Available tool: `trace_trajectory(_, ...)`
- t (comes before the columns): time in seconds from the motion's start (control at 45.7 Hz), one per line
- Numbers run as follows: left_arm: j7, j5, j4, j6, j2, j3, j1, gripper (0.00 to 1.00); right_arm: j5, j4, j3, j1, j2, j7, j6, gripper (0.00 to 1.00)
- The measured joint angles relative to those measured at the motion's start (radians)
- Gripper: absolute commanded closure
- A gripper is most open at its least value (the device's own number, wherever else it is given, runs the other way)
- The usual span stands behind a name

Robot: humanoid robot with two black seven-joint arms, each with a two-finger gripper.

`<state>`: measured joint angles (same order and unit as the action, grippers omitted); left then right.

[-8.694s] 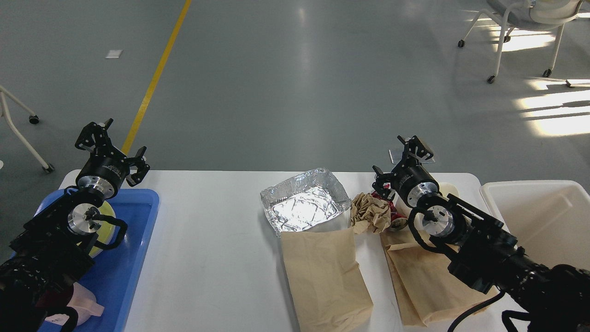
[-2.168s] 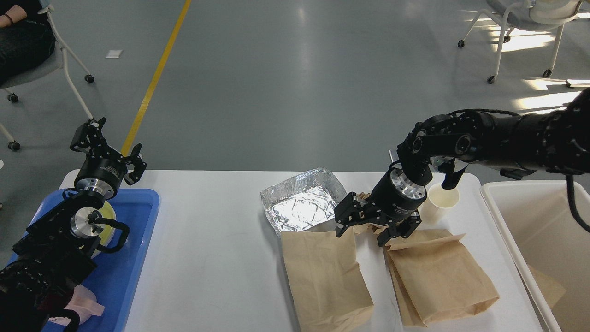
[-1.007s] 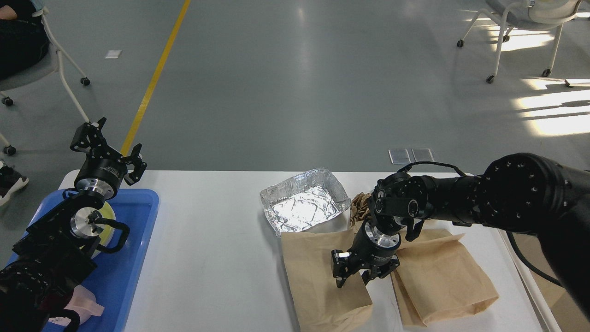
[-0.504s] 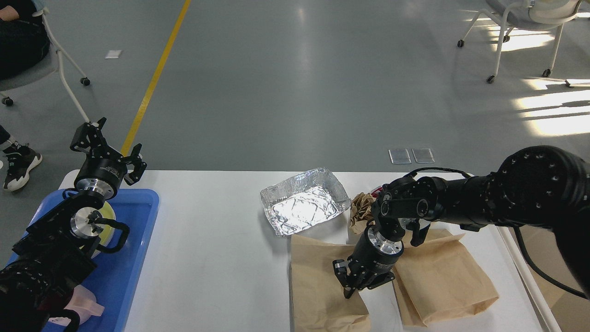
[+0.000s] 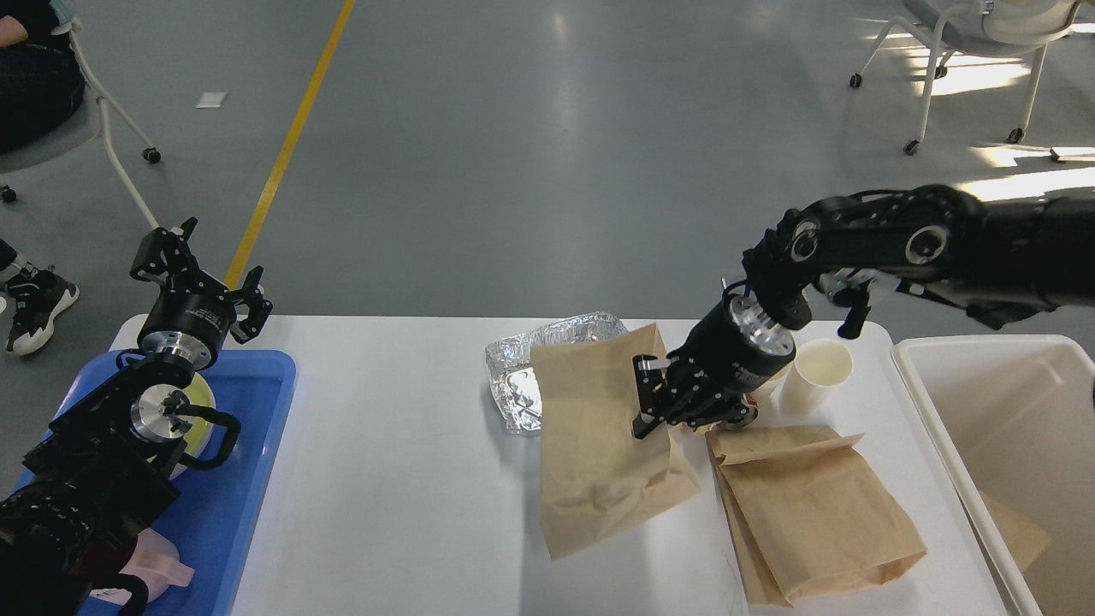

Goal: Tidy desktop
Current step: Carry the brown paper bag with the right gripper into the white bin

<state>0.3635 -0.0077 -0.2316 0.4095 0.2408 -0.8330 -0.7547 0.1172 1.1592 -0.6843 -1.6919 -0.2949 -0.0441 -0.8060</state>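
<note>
- Large white matte desktop w/ rounded corners is seen spanning most of the lower view; near edge cut off by the frame.
- Right gripper is clamped on the right edge of a flat brown paper bag, which is held lifted & tilted above mid-desktop.
- Crinkled silver foil tray is largely hidden behind that bag.
- Second brown paper bag lies flat on the desktop's right part; white paper cup stands behind it.
- White plastic bin sits off the desktop's right end, cut off.
- Left gripper is held w/ fingers spread, nothing in it, over the desktop's far-left corner above a blue plastic tray; tray contents mostly hidden by the arm.
</note>
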Motion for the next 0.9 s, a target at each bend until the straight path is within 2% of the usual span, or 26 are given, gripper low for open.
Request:
trace_trajectory(0.241, -0.001, 0.000, 0.000, 0.000, 0.000, 0.000, 0.000, 0.01, -0.002, 0.008, 0.159, -0.082, -0.172, 0.000, -0.139, 1.00)
trace_trajectory(0.569, -0.001, 0.000, 0.000, 0.000, 0.000, 0.000, 0.000, 0.01, -0.001, -0.023, 0.220, -0.164, -0.271, -0.001, -0.154, 1.00)
trace_trajectory(0.701, -0.001, 0.000, 0.000, 0.000, 0.000, 0.000, 0.000, 0.01, -0.002, -0.149, 0.205, -0.113, -0.277, -0.002, -0.148, 1.00)
trace_trajectory(0.898, -0.001, 0.000, 0.000, 0.000, 0.000, 0.000, 0.000, 0.01, -0.020, -0.447, 0.214, 0.097, -0.335, -0.002, -0.120, 1.00)
